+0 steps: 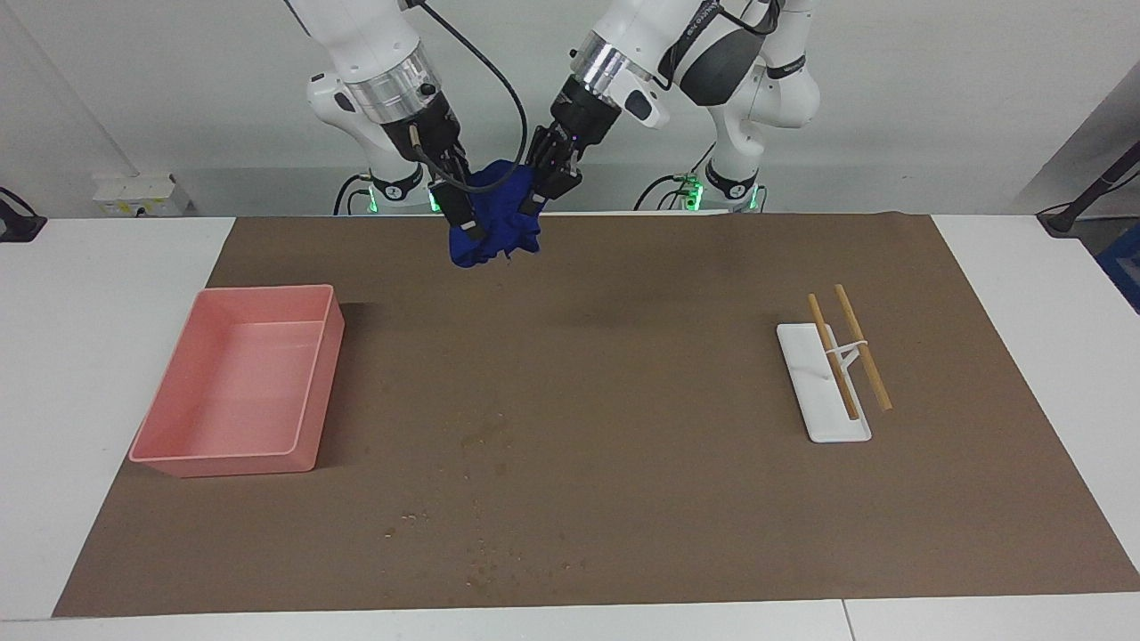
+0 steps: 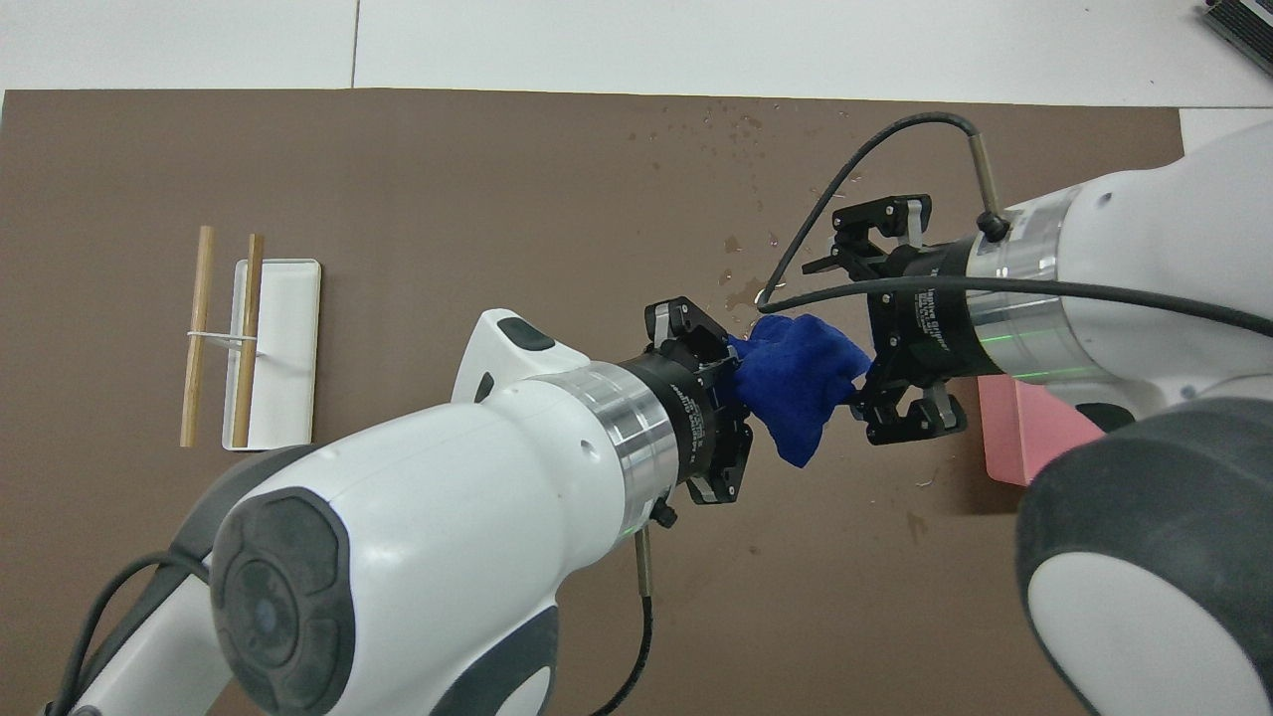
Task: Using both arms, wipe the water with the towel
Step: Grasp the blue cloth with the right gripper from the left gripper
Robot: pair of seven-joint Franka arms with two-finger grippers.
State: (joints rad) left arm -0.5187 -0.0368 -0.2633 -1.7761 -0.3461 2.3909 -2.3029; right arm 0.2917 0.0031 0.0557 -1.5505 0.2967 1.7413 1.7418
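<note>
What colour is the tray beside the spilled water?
Pink tray, clearest in the facing view.

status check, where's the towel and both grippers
Left gripper shut on towel, held in the air. Right gripper open at the towel. Water unwiped.
</note>
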